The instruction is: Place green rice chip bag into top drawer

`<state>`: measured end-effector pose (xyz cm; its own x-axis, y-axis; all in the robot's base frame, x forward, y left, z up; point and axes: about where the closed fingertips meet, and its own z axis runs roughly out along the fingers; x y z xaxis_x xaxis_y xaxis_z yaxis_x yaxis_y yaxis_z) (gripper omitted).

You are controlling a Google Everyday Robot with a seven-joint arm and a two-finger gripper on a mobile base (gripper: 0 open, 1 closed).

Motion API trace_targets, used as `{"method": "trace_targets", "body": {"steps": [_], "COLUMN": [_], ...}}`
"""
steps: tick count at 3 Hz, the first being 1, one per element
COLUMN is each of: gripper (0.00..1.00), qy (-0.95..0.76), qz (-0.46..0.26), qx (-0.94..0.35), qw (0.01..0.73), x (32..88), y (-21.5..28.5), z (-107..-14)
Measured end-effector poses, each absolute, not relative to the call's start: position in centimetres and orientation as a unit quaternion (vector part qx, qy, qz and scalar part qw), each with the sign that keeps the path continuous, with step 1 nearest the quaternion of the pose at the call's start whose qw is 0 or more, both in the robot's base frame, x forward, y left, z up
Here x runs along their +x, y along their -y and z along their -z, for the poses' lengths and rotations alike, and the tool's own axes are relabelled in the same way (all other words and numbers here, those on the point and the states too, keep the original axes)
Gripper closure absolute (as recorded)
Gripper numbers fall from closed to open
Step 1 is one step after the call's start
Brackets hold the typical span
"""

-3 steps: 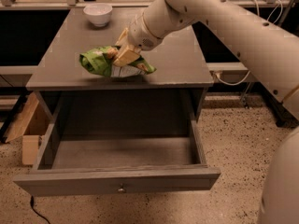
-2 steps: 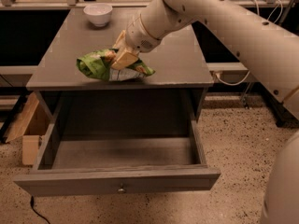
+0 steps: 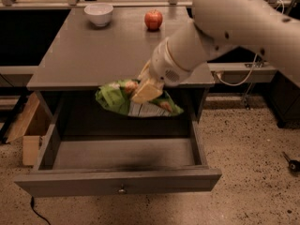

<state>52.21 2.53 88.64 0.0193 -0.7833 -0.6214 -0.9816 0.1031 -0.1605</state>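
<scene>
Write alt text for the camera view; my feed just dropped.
The gripper holds the green rice chip bag in the air just past the front edge of the tabletop, above the open top drawer. A white bowl and a red apple sit at the tabletop's back edge.

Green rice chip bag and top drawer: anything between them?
Camera view: nothing. The gripper holds the green rice chip bag above the bare floor of the open top drawer.

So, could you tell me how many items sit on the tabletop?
2: a white bowl back left, a red apple back centre; the arm may hide others. The gripper holds the green rice chip bag over the open top drawer.
</scene>
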Motion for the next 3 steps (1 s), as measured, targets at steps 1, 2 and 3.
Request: {"method": "trace_targets", "body": {"steps": [1, 2, 3], "gripper": [1.0, 1.0, 1.0], "qy": [-0.718, -0.747, -0.764], "qz": [-0.186, -0.199, -0.199], "qx": [-0.609, -0.571, -0.539], "qw": [0.281, 0.276, 0.293], "x": [48.8, 48.0, 49.9], "y": [-1.0, -0.5, -0.7], "z": [-85.2, -81.3, -78.4]}}
